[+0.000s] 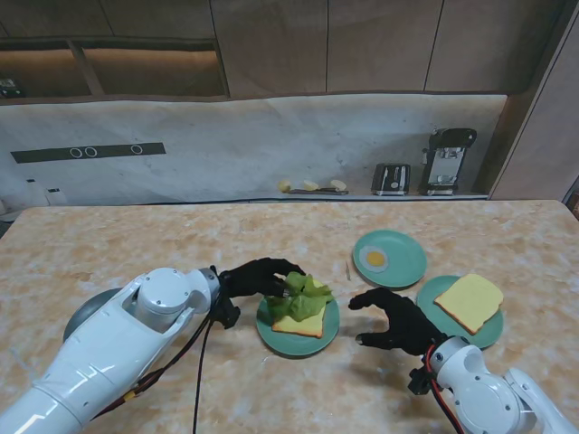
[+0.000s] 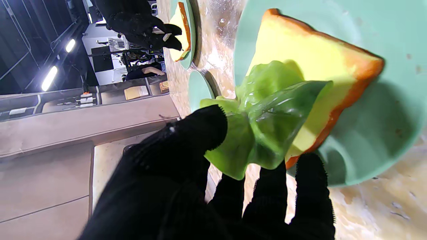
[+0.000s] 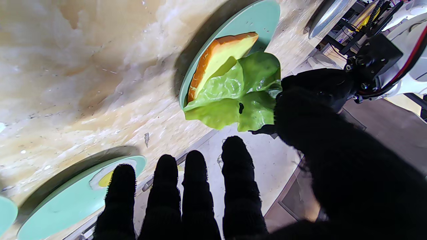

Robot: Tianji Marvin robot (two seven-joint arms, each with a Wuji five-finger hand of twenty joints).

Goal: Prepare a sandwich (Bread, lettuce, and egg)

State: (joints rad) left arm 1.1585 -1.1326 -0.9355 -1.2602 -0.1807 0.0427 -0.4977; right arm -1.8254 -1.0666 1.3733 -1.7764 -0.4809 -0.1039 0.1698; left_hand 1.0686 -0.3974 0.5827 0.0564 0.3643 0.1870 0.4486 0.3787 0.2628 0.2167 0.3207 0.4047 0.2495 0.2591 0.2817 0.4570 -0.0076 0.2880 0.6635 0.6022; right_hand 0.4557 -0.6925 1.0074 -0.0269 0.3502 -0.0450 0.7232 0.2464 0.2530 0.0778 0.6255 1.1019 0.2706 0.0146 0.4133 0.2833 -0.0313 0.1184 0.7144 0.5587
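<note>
My left hand (image 1: 258,276) is letting go of the lettuce leaf (image 1: 305,295) on the first bread slice (image 1: 299,324); my right hand (image 1: 398,321) is spread, empty. The fried egg (image 1: 374,259) and second bread slice (image 1: 469,302) remain.

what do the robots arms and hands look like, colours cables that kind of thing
Both arms have smooth, rounded white shells. The left arm has a black cable running along it, and red wires show near the right arm's wrist. Each ends in a five-finger hand in a black knitted glove: left hand, right hand.
</note>
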